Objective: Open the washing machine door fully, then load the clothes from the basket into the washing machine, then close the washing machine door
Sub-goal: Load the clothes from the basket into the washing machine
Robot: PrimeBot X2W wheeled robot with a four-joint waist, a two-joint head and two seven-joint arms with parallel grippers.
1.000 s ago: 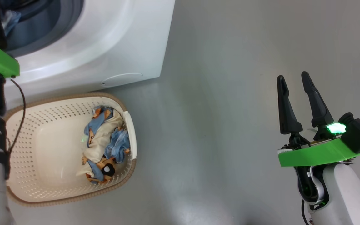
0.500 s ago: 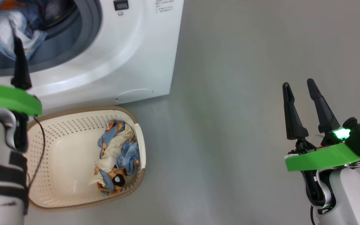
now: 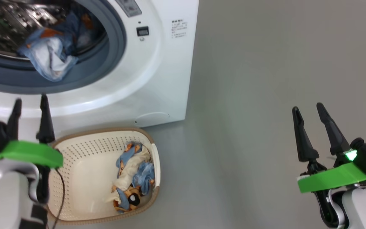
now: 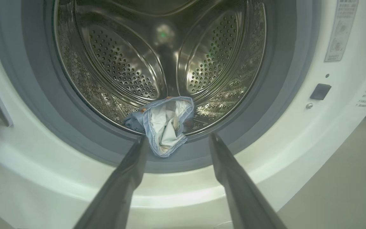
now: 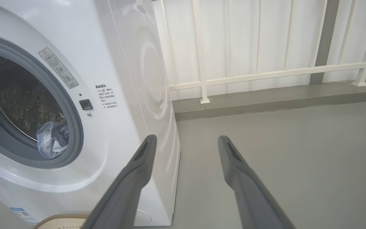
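**Grey floor point(image 3: 249, 95), basket not empty**

Far left stands the big white washing machine point(image 3: 157, 79), round mouth open, one soft blue piece point(image 3: 51, 62) hanging on its grey ring point(image 3: 106, 63). Near me sits the holey cream basket point(image 3: 106, 131). The bear clothes point(image 3: 132, 178) bunch at its right end, right of my left pincer point(image 3: 30, 98), the nearer one. It and my right pincer point(image 3: 307, 107) gape wide, empty.
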